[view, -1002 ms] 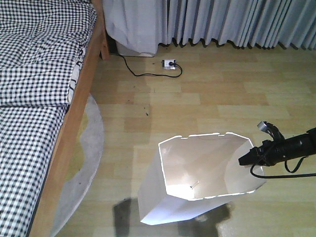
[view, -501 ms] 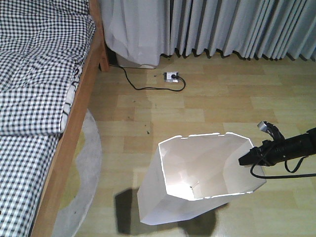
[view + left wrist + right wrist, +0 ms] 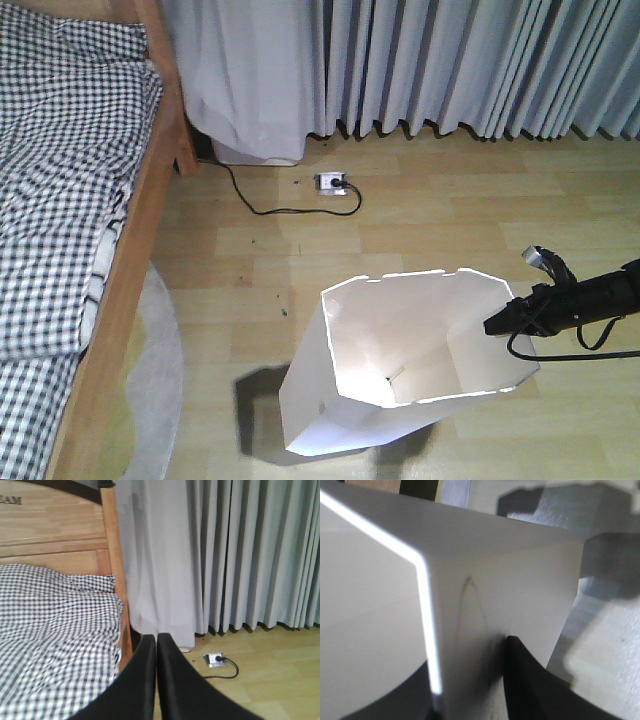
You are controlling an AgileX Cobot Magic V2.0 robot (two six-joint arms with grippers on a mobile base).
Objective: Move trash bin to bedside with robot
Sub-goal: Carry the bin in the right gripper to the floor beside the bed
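Note:
The white trash bin (image 3: 385, 335) is held tilted above the wood floor at the lower middle of the front view, its cream inside facing up. My right gripper (image 3: 497, 325) is shut on the bin's right rim. In the right wrist view the bin wall (image 3: 495, 570) runs between the two black fingers of the right gripper (image 3: 468, 652). The bed (image 3: 70, 190), with checked bedding and a brown wooden frame (image 3: 125, 290), lies along the left, apart from the bin. My left gripper (image 3: 156, 636) is shut on nothing and points at the curtains.
A white power strip (image 3: 332, 182) with a black cable lies on the floor beyond the bin. Grey curtains (image 3: 450, 60) hang along the far wall. A grey round rug (image 3: 160, 380) pokes out from under the bed frame.
In the front view the bed has slid left and the power strip has come nearer. The bin and right gripper keep the same place in the view.

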